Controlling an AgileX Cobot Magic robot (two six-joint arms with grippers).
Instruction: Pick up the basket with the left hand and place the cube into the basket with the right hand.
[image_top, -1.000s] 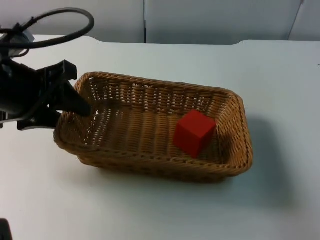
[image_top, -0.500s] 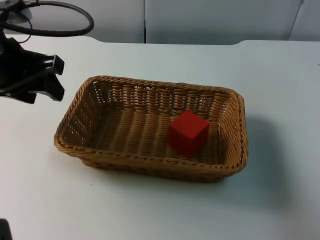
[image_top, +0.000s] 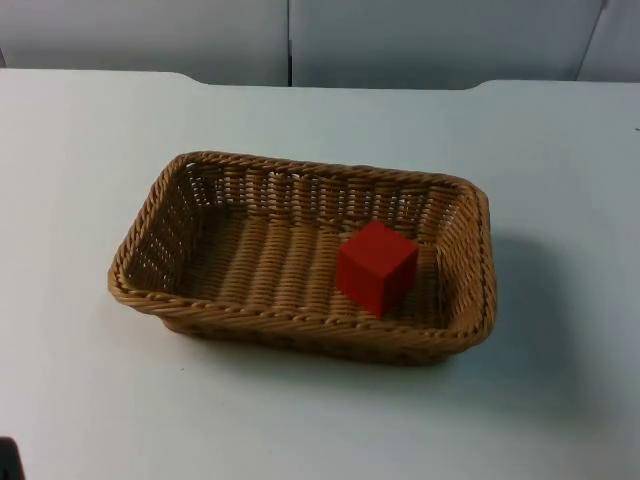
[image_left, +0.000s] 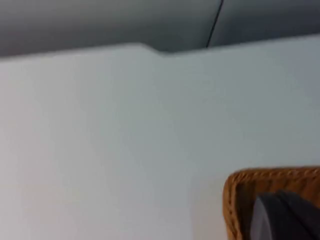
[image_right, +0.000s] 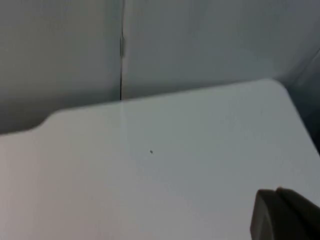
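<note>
A woven wicker basket (image_top: 300, 322) rests flat on the white table near its middle in the top view. A red cube (image_top: 376, 267) sits inside it, right of centre on the basket floor. In the left wrist view a black fingertip (image_left: 285, 217) of my left gripper stands in front of one corner of the basket's rim (image_left: 245, 182), apart from it; that gripper is shut and holds nothing. In the right wrist view a black fingertip (image_right: 282, 215) of my right gripper hangs over bare table, far from the basket; the right arm waits, shut.
The grey partition wall (image_top: 290, 40) closes the table's far edge, with a step in the edge at the back left and right. White table top (image_top: 320, 430) surrounds the basket on all sides. A small dark object (image_top: 8, 460) sits at the near left corner.
The left gripper let go of the basket's left rim and drew back up and left out of the top view. The basket settled flat and the cube slid slightly left.
</note>
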